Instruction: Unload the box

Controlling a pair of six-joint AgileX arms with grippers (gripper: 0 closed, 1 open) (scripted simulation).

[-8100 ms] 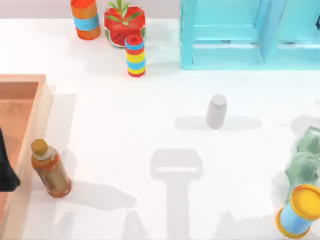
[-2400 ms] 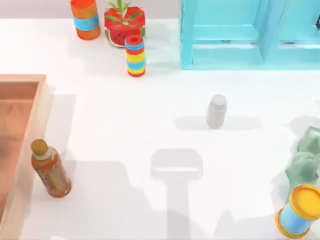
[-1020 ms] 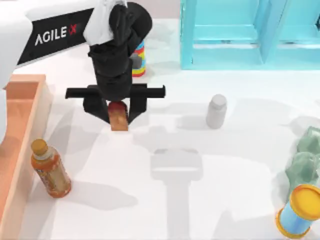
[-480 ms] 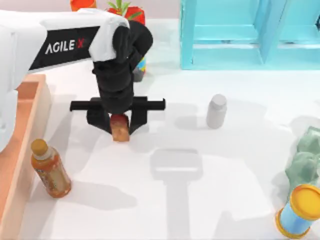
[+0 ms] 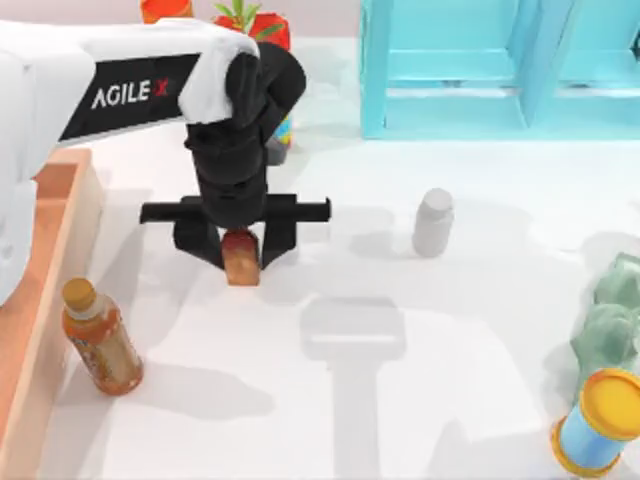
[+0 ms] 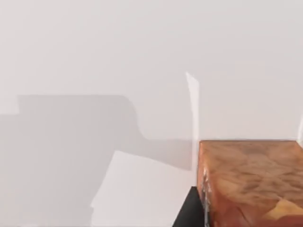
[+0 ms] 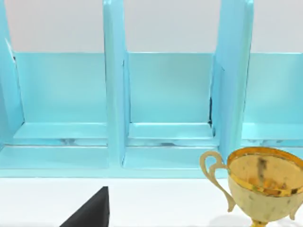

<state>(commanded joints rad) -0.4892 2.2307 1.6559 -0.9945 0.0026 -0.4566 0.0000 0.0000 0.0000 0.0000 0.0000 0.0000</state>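
Observation:
The box (image 5: 62, 260), light orange-brown wood with thick walls, lies at the table's left edge. My left gripper (image 5: 240, 262) hangs over the table to the right of it, shut on a small brown boxy packet held upright and low above the surface. The left wrist view shows that packet's mottled brown side (image 6: 251, 182) close up, over white table. An orange-brown tea bottle (image 5: 100, 338) stands on the table against the box's outer wall. Farther right stands a white bottle (image 5: 433, 222). My right arm is parked facing the turquoise shelf (image 7: 165, 109).
The turquoise shelf unit (image 5: 500, 70) fills the back right, with a gold trophy (image 7: 258, 182) in front of it. A watermelon pot (image 5: 255, 18) and an orange can (image 5: 165, 8) stand at the back. A green crumpled object (image 5: 610, 310) and a yellow-blue can (image 5: 600, 420) sit at the right edge.
The left arm has come out over the table carrying the brown packet. Over the last second it moved slightly toward the front and lower, then held nearly still.

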